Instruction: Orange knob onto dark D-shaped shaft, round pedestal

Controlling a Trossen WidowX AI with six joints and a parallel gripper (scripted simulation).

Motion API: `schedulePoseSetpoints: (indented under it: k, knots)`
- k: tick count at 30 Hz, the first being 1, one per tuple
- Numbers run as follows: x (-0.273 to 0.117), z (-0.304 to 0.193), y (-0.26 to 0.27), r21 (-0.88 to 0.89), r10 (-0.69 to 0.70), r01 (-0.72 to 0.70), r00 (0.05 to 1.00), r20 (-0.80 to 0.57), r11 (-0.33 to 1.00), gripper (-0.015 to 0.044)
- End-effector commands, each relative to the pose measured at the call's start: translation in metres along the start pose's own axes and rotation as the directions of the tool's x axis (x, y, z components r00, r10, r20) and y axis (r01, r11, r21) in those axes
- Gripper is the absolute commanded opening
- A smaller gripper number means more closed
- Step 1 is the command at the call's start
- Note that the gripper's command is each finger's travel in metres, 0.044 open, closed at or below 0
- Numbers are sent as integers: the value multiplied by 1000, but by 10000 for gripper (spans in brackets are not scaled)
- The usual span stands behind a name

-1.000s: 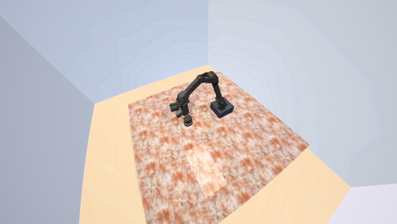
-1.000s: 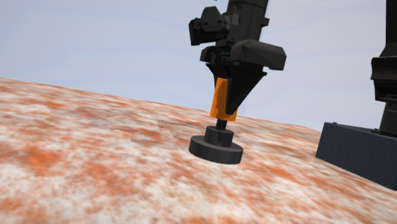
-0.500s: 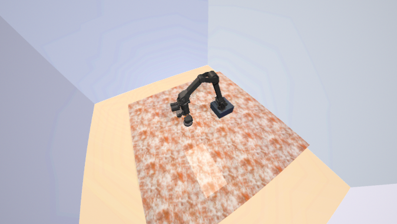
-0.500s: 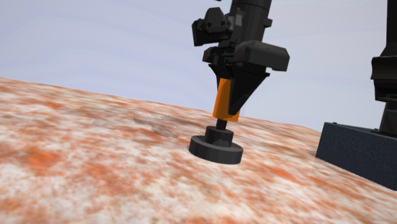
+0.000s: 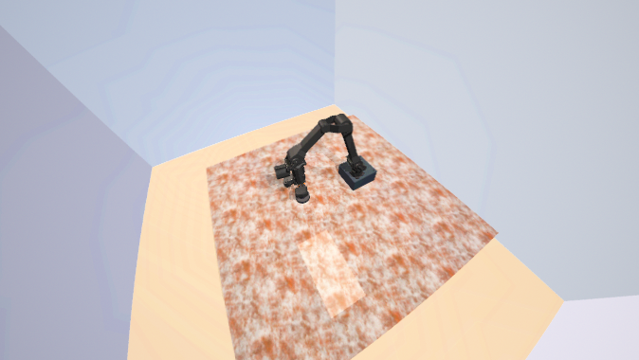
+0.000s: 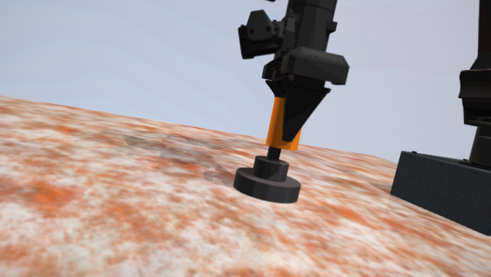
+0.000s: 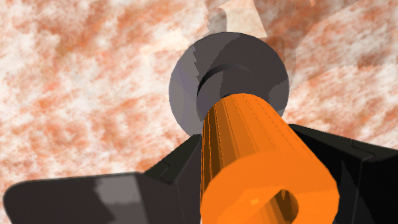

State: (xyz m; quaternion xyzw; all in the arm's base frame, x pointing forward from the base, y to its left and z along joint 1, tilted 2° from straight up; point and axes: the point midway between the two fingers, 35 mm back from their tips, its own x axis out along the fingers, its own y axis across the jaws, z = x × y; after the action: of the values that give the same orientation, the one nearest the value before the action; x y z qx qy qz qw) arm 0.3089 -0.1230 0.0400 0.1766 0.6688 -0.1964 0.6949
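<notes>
Gripper (image 5: 301,184) (image 6: 285,120) (image 7: 243,138) clamped on the orange knob (image 6: 276,125) (image 7: 250,132), knob above the round pedestal (image 5: 302,199) (image 6: 267,187) (image 7: 185,90), dark shaft (image 6: 274,153) showing beneath, seemingly touching its underside.

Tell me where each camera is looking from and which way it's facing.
Top: high above the work area, angled down at the patterned mat; the whole arm shows, with its base block.
Exterior: low beside the mat, looking across it at the round pedestal; the gripper and lower arm parts show.
Wrist: on the arm near the gripper, looking down along the orange knob; both fingers show.
Exterior and wrist share the knob, fingers and pedestal.
</notes>
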Motion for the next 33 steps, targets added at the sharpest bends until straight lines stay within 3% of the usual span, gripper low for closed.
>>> schedulePoseSetpoints:
  k: [1, 33]
  knots:
    - [-5, 3, 1, 32, 5, -5, 1000, 14, 999, 0]
    - [-3, 13, 2, 32, 5, -5, 1000, 14, 999, 0]
